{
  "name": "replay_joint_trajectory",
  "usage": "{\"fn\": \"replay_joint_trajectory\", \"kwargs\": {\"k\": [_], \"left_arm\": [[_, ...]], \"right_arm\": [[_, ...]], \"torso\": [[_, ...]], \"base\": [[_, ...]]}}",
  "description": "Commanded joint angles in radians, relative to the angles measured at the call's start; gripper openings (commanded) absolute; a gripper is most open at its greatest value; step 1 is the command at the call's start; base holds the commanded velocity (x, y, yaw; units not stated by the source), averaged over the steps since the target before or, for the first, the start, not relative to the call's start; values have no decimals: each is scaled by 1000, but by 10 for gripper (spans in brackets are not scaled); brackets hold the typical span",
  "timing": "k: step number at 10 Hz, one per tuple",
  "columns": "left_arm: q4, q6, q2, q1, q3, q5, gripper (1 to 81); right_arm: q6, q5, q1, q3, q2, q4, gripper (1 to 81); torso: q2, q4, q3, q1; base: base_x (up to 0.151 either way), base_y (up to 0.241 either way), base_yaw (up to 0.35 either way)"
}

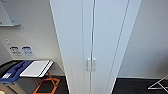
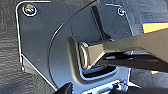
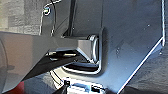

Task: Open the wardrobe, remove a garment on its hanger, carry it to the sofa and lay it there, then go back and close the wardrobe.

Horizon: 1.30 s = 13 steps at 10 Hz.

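The wardrobe (image 1: 95,37) stands straight ahead in the head view, tall, narrow and white. Both of its plain doors are shut. Two small white vertical handles (image 1: 91,64) sit side by side at the middle seam, low in the picture. With the doors shut, the garment and its hanger are hidden. Both wrist views look at the robot's own dark plate and jointed bar over dark carpet.
Left of the wardrobe a white-topped folding stool stands beside a blue-lidded bin (image 1: 13,71). The stool's orange legs stand on the dark floor below. A thin metal rack (image 1: 160,83) shows at the lower right. White walls flank the wardrobe.
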Motion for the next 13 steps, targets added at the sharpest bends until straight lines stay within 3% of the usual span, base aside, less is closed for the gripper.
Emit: {"fn": "replay_joint_trajectory", "kwargs": {"k": [1,13], "left_arm": [[-6,1,-3,-32,12,51,811],[-7,1,6,-29,13,49,811]], "right_arm": [[-1,-58,29,2,0,10,811],[-1,-52,23,-34,20,8,811]], "torso": [[0,0,0,1],[1,0,0,2]], "base": [[77,0,0],[85,0,0]]}}
